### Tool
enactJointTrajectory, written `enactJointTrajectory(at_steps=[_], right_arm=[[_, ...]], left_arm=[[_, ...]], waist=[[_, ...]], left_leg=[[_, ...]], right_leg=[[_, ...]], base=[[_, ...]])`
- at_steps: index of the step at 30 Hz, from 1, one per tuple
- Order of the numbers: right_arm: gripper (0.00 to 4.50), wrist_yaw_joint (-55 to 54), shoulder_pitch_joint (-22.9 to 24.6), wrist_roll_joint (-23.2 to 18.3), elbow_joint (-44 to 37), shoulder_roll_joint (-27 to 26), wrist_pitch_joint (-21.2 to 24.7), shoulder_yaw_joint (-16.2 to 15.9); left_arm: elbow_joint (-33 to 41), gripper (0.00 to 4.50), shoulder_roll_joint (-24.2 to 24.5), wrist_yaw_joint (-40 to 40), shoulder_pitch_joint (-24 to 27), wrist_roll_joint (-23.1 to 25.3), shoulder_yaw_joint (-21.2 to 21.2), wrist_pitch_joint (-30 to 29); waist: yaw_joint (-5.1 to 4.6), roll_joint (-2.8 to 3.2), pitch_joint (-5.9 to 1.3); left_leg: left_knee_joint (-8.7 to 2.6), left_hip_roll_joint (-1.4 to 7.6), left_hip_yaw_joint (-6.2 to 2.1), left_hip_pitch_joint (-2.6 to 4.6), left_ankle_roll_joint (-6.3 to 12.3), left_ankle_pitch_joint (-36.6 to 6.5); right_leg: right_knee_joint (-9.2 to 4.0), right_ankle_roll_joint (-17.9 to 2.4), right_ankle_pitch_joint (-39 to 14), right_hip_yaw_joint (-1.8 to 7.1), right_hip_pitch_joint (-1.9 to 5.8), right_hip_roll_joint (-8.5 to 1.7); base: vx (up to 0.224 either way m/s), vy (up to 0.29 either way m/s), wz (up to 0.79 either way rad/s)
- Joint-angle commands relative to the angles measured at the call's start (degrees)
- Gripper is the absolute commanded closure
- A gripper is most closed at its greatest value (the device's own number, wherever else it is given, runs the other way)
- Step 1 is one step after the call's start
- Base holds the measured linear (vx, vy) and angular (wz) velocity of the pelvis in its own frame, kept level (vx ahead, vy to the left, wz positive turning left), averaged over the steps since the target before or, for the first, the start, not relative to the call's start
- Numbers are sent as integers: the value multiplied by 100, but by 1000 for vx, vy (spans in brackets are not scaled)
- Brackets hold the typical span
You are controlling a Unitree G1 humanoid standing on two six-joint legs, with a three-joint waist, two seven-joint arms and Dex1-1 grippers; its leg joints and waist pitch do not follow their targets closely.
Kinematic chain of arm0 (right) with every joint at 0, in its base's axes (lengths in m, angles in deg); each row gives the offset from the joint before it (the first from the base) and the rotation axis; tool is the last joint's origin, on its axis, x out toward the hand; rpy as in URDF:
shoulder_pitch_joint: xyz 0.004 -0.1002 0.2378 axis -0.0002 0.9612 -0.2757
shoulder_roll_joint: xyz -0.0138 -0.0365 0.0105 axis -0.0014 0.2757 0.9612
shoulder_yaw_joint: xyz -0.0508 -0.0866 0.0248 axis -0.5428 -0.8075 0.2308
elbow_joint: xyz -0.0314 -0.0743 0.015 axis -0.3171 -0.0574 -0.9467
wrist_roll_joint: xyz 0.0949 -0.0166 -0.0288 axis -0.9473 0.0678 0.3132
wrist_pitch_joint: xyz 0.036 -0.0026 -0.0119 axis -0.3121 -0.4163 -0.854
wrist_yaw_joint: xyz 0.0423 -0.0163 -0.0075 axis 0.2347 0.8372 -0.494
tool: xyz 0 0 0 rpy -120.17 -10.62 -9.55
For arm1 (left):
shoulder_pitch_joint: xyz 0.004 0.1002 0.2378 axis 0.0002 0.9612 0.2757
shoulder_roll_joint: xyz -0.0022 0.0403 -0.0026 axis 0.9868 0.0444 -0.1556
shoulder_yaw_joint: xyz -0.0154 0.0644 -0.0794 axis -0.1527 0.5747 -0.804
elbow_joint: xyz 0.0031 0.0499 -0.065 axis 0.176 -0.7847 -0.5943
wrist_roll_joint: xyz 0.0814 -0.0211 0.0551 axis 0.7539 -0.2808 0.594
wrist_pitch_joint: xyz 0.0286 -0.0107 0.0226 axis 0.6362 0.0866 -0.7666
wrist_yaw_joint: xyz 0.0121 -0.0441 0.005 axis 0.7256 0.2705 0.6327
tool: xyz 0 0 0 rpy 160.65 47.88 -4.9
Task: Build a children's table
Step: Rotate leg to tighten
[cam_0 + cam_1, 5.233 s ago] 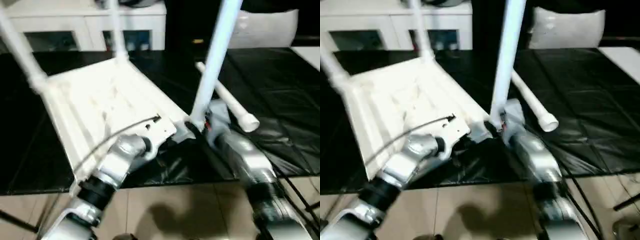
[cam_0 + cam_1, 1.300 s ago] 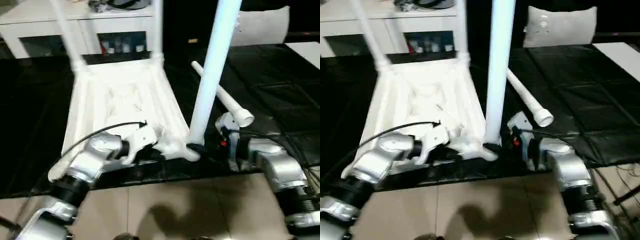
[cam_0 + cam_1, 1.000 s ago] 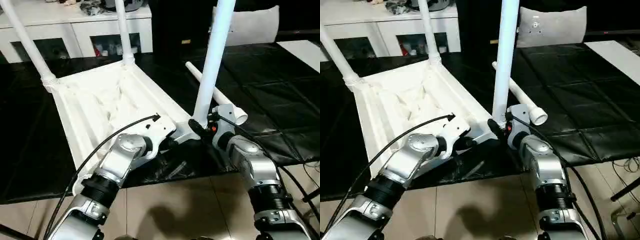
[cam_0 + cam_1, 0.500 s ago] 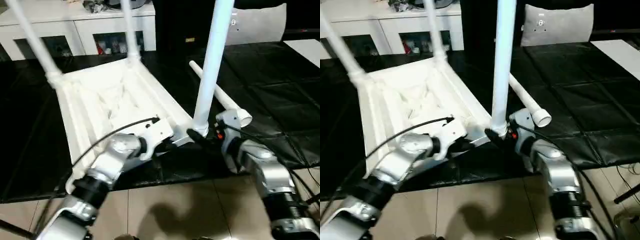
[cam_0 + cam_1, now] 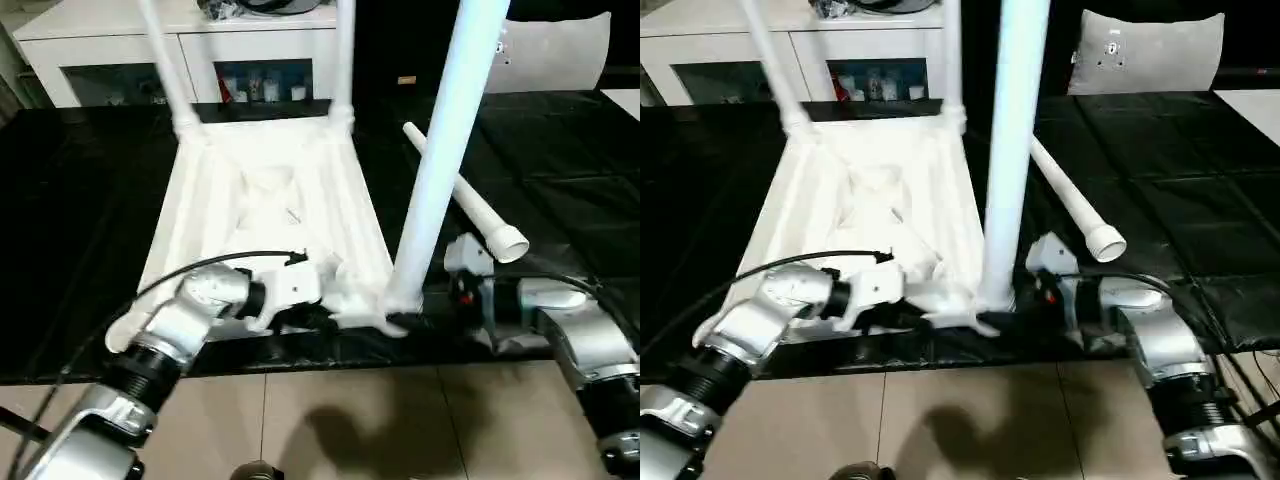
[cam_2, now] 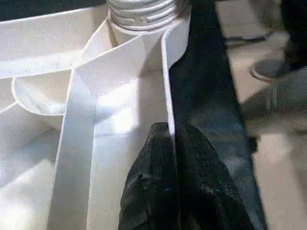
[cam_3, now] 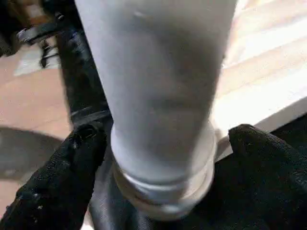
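Your small white plastic children's table lies upside down on the black sheet-covered platform, ribbed underside up, with its near edge close to the platform's front lip above the tan tiled floor. Three round white legs stand in corner sockets: two at the far corners and one tall near-right leg, all cut off by the top of the head views. The fourth loose white leg lies on the sheet just right of the table, behind the standing near leg.

Your left wrist view gives what the head views cannot: the left gripper is pinched on the table's thin near rim wall, one black finger inside the rim and one outside, with a threaded leg base sitting in the corner socket just beyond. From the head, that gripper is hidden behind its white wrist housing.

Your right wrist view shows the right gripper spread wide around the base of the near-right leg, a black finger on each side; you cannot tell whether the pads touch it.

Behind the platform stand a long white cabinet with glass-fronted openings and a white cushion. Open sheet lies to the right of the loose leg.
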Motion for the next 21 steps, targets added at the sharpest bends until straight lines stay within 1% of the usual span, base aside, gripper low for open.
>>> enactJointTrajectory(at_steps=[1,3,4,5,6,7,8,9,12,13,14,15,17,19,21], right_arm=[[5,261,-111,-11,-36,47,-57,-74],[5,291,-125,-20,-11,47,-101,-80],[31,264,-150,7,63,25,-286,-81],[31,263,-161,7,103,19,-332,-85],[38,273,-166,-5,126,17,-329,-87],[56,312,-170,-29,145,26,-322,-102],[68,336,-171,-42,152,28,-318,-110],[68,346,-171,-47,153,27,-318,-113],[87,504,-139,-106,144,34,-202,-153],[107,537,-133,-116,144,34,-178,-154],[113,560,-128,-126,143,34,-151,-154],[128,579,-129,-134,160,35,-156,-157],[128,626,-109,-183,160,29,-106,-163],[157,628,-71,-277,104,-12,10,-129],[163,588,-25,-360,25,-60,145,-98]], left_arm=[[54,450,48,441,-57,28,286,180],[53,450,55,471,-59,15,300,186],[42,450,54,503,-58,2,308,209],[29,450,49,515,-59,0,306,229],[20,450,44,520,-62,1,305,239],[-9,450,39,532,-70,-1,303,265],[-25,450,36,537,-74,-2,302,281],[-32,450,34,538,-75,-3,302,287],[-30,450,38,568,-43,-12,307,303],[-27,450,40,578,-36,-15,310,309],[-23,450,43,583,-28,-17,312,306],[-24,450,45,589,-26,-19,314,307],[-18,450,44,597,-8,-48,306,290],[9,450,25,573,22,-90,286,244],[70,450,-12,523,54,-141,251,120]], waist=[[-1,-97,-389],[1,-90,-392],[11,-96,-395],[15,-102,-403],[19,-99,-403],[20,-111,-399],[24,-108,-399],[29,-115,-402],[32,-123,-405],[37,-121,-405],[39,-121,-409],[41,-120,-408],[45,-123,-410],[47,-125,-409],[50,-135,-409]], left_leg=[[-366,223,-24,80,379,-1326],[-362,230,-23,86,382,-1297],[-360,234,-21,93,378,-1290],[-355,233,-21,89,375,-1249],[-352,230,-19,90,376,-1248],[-350,226,-19,82,391,-1228],[-347,223,-17,85,404,-1229],[-346,224,-19,84,407,-1217],[-342,224,-20,80,413,-1207],[-341,225,-19,83,417,-1197],[-336,223,-19,80,423,-1172],[-335,224,-18,76,435,-1152],[-331,222,-18,76,447,-1130],[-331,223,-18,75,444,-1121],[-332,223,-14,82,431,-1124]], right_leg=[[-362,-1327,-1293,220,285,-307],[-355,-1365,-1236,220,277,-300],[-350,-1386,-1206,222,273,-304],[-339,-1396,-1168,222,276,-309],[-338,-1406,-1156,220,275,-304],[-334,-1400,-1140,221,283,-302],[-343,-1394,-1167,219,281,-303],[-338,-1386,-1176,217,285,-301],[-335,-1378,-1182,218,289,-302],[-337,-1378,-1182,218,286,-304],[-330,-1382,-1161,218,289,-302],[-328,-1388,-1140,217,289,-302],[-326,-1390,-1138,215,289,-299],[-325,-1389,-1148,215,288,-299],[-324,-1381,-1191,216,289,-294]], base=[[0,0,0],[0,0,0],[0,0,0],[0,0,0],[0,0,0],[0,0,0],[0,0,0],[0,0,0],[0,0,0],[0,0,0],[0,0,0],[0,0,0],[0,0,0],[0,0,0],[0,0,0]])
